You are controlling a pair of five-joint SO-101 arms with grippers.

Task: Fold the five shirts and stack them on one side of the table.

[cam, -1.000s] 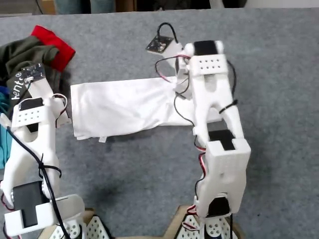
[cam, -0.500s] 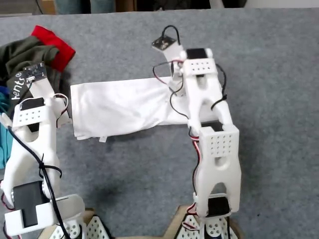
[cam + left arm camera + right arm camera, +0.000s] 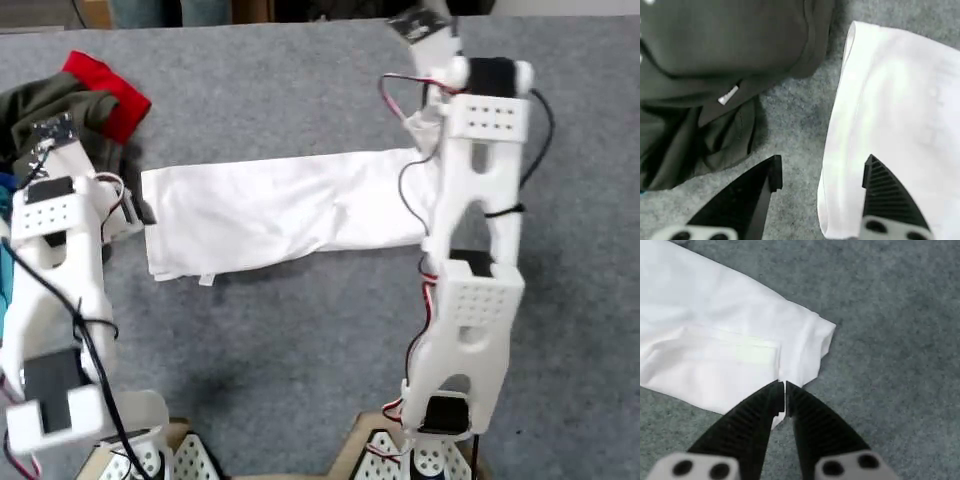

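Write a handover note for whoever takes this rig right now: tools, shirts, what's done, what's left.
Right tool: shut and empty, above one end of the white cloth shirt.
Left tool: open, over the shirt's other end.
The white shirt lies mid-table as a long folded strip; a dark olive shirt and a red shirt are heaped at the far left corner.
Done: lengthwise fold. Left: finish it, fold the heap, stack.

- The flat shirt (image 3: pixel 280 210) lies across the middle of the table (image 3: pixel 250 340), between the two arms.
- The shirt pile (image 3: pixel 60 110) sits at the far left corner, just beside the flat shirt's left end.
- The left gripper (image 3: pixel 822 167) is over that left end.
- The right gripper (image 3: pixel 785 390) is at the right end.
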